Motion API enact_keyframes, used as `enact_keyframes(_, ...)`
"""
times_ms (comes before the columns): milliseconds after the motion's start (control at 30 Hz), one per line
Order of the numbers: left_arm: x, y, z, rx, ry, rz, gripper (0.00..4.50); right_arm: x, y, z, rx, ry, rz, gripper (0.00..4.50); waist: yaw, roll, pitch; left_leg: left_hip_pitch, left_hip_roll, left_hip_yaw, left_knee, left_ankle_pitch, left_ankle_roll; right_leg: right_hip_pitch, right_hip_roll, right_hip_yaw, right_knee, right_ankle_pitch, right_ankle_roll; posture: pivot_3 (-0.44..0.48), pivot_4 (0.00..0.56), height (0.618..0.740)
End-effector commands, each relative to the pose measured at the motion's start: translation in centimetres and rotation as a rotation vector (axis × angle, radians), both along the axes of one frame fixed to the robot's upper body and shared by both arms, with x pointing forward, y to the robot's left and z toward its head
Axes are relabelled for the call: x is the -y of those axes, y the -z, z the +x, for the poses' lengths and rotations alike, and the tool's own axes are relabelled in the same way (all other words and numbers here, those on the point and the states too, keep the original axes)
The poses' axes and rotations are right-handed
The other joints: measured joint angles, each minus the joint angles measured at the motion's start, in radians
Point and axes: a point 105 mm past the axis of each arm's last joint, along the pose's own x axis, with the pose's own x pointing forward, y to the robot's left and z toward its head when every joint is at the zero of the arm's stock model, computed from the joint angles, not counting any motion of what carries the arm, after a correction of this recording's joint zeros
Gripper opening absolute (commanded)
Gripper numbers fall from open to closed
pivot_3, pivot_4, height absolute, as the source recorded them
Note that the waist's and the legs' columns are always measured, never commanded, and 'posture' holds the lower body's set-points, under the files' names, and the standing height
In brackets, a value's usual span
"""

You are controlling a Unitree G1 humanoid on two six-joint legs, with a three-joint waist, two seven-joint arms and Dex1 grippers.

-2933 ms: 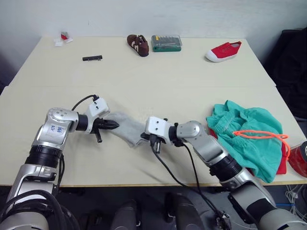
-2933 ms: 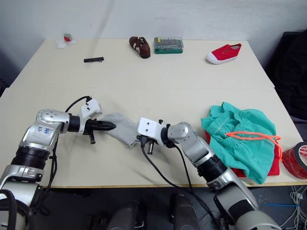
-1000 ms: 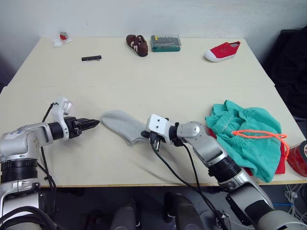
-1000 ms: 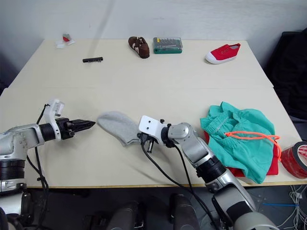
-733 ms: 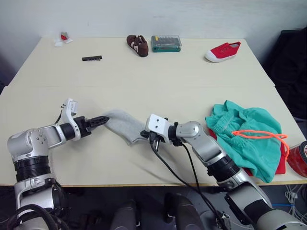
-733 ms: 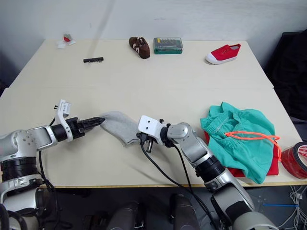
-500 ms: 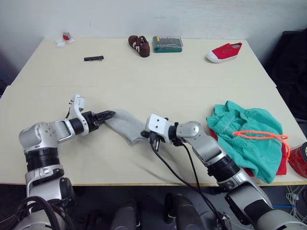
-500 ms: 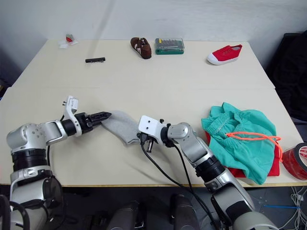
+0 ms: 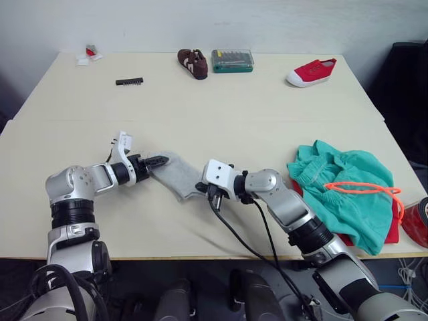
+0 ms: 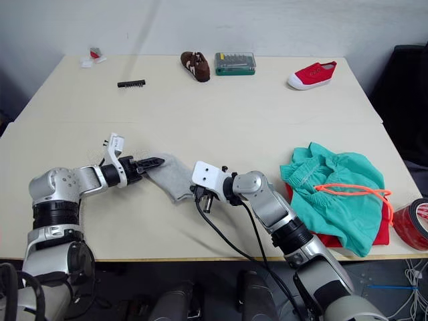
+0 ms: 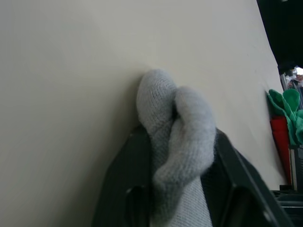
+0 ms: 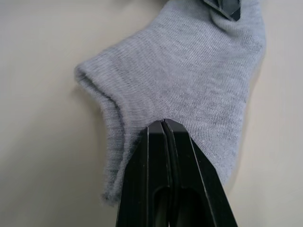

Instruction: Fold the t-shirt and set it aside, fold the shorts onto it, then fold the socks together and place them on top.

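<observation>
socks (image 9: 175,175) lie flat between the two claws near the front edge of the table (image 9: 221,100), one layer on the other as far as the right wrist view shows. the left claw (image 9: 159,160) has its fingers closed around a bunched fold at one end of the socks, the knit bulging out between them. the right claw (image 9: 202,189) sits at the other end, its fingers pressed together with their tips on the cloth; whether any knit is caught between them i cannot tell. the socks' long axis runs from claw to claw, slanting from the left claw's end, farther from the robot, down to the right claw's end, nearer the front edge. so each arm has one end, and a fold would bring the left claw's end over toward the right claw.

to the right of the right claw, well apart, the shorts (image 9: 348,187) sit in a loose heap with an orange drawstring on top, over the t-shirt (image 9: 394,231), of which a red edge shows beneath. that heap is the socks' destination, and the right arm is the nearer one to it.

far beyond both claws, along the back of the table: a small dark tool (image 9: 128,81), a brown shoe (image 9: 192,62), a green case (image 9: 232,60) and a red sneaker (image 9: 311,71).
</observation>
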Motion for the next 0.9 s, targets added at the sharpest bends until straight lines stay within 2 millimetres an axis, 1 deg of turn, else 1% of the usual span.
enact_keyframes(33,0.6,-1.8,-0.3,0.130,0.047,0.066,0.04,0.0,-0.6,0.1,0.019,0.006,0.011,0.00,0.000,0.000,0.000,0.000,0.000,0.000,-0.001,0.000,0.000,0.000,0.000,0.000,0.000,0.000,0.000,0.000,0.150,0.740)
enact_keyframes(133,0.9,-2.7,-0.6,0.224,0.066,0.129,0.01,0.0,-0.5,0.0,0.017,0.006,0.010,0.00,0.000,0.000,0.000,0.000,0.000,0.000,-0.001,0.000,0.000,0.000,0.000,0.000,0.000,0.000,0.000,0.000,0.150,0.740)
enact_keyframes(300,2.2,-4.6,-1.6,0.494,0.160,0.321,0.01,-0.1,-0.2,0.0,0.014,0.004,0.005,0.00,0.000,0.000,0.000,0.000,0.000,0.000,-0.003,0.000,0.000,0.000,0.000,0.000,-0.001,0.000,0.000,0.000,0.150,0.740)
enact_keyframes(367,2.9,-5.3,-2.2,0.575,0.186,0.356,0.01,-0.1,-0.2,0.1,0.015,0.004,0.002,0.00,0.000,0.000,0.000,0.000,0.000,0.000,-0.004,0.000,0.000,0.000,0.000,0.000,-0.003,0.000,0.000,0.000,0.150,0.740)
enact_keyframes(467,4.2,-5.9,-3.4,0.654,0.238,0.360,0.01,0.0,-0.1,0.3,0.016,0.014,-0.001,0.00,0.000,0.000,0.000,0.000,0.000,0.000,-0.005,0.000,0.000,0.000,0.000,0.000,-0.003,0.000,0.000,0.000,0.150,0.740)
enact_keyframes(500,4.5,-5.9,-3.8,0.671,0.256,0.364,0.01,0.0,-0.1,0.4,0.016,0.018,-0.003,0.00,0.000,0.000,0.000,0.000,0.000,0.000,-0.005,0.000,0.000,0.000,0.000,0.000,-0.003,0.000,0.000,0.000,0.150,0.740)
enact_keyframes(633,6.3,-4.8,-5.7,0.751,0.389,0.464,0.01,0.2,0.0,0.6,0.014,0.032,-0.010,0.00,0.000,0.000,0.000,0.001,0.000,0.000,-0.007,0.001,0.000,0.000,0.000,0.000,-0.004,0.000,0.000,0.000,0.150,0.740)
enact_keyframes(767,6.1,-4.1,-5.3,0.826,0.389,0.598,0.01,0.4,0.2,1.0,0.012,0.052,-0.019,0.00,0.000,0.000,0.000,0.001,0.000,0.000,-0.008,0.001,0.000,0.000,0.000,0.000,-0.007,0.000,0.000,0.000,0.150,0.740)
enact_keyframes(900,5.6,-4.8,-5.1,0.887,0.335,0.634,0.01,0.6,0.3,1.1,0.008,0.068,-0.021,0.00,0.000,0.000,0.000,0.001,0.000,0.000,-0.008,0.002,0.000,0.000,0.000,0.000,-0.007,0.000,0.000,0.000,0.150,0.740)
